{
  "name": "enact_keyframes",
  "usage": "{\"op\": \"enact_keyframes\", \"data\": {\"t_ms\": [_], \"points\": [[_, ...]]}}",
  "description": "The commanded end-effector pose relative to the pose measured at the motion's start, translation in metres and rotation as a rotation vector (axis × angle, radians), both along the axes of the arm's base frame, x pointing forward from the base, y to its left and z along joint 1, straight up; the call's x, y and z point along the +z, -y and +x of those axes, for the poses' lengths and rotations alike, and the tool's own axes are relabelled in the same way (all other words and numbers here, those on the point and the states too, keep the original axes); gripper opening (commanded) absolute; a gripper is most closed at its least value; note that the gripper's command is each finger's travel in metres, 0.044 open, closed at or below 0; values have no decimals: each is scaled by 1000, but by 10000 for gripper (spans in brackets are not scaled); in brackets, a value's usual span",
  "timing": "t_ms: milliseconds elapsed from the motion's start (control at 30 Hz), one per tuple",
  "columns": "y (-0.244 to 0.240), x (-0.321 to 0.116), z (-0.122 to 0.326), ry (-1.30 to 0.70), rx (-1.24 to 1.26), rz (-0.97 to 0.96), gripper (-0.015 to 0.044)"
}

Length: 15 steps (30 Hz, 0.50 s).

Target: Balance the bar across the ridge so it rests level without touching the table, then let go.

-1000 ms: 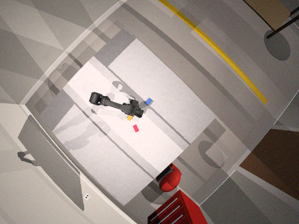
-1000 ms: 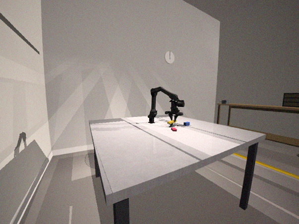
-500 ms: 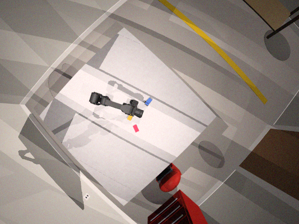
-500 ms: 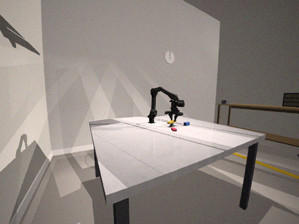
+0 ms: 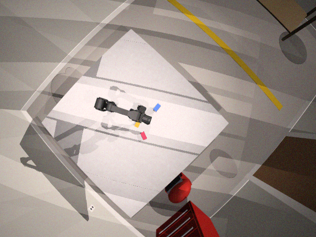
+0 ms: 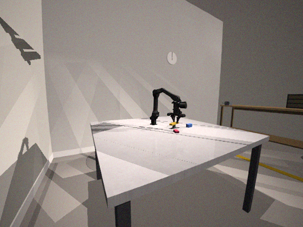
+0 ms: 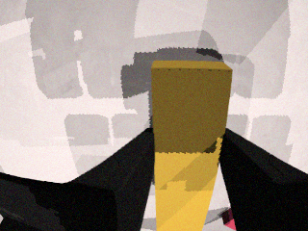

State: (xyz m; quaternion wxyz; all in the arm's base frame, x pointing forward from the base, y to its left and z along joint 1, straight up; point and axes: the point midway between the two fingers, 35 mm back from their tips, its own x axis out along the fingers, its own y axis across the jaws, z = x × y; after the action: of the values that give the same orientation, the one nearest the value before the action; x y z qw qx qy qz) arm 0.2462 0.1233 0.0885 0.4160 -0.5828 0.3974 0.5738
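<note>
My gripper (image 6: 175,121) (image 7: 188,137) is shut on the yellow bar (image 5: 137,124) (image 6: 172,123) (image 7: 190,106), with one finger on each side of it. In the exterior view the bar looks roughly level and a little above the table (image 6: 145,151). In the wrist view it runs lengthwise between the fingers, its far end beyond them. In the top view the arm covers most of it. I cannot make out the ridge for certain. A small dark shape lies under the bar in the exterior view; whether it is the ridge or shadow, and whether the bar touches it, I cannot tell.
A red block (image 5: 143,135) (image 6: 176,130) (image 7: 231,224) lies on the table close to the bar. A blue block (image 5: 156,107) (image 6: 188,125) lies on the other side of the gripper. Shadows of the arm cross the table.
</note>
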Motion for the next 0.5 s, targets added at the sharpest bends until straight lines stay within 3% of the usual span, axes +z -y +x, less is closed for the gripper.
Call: {"op": "enact_keyframes", "data": {"t_ms": [0, 467], "points": [[0, -3, 0, -2, -1, -2, 0], [0, -1, 0, -2, -1, -2, 0]]}}
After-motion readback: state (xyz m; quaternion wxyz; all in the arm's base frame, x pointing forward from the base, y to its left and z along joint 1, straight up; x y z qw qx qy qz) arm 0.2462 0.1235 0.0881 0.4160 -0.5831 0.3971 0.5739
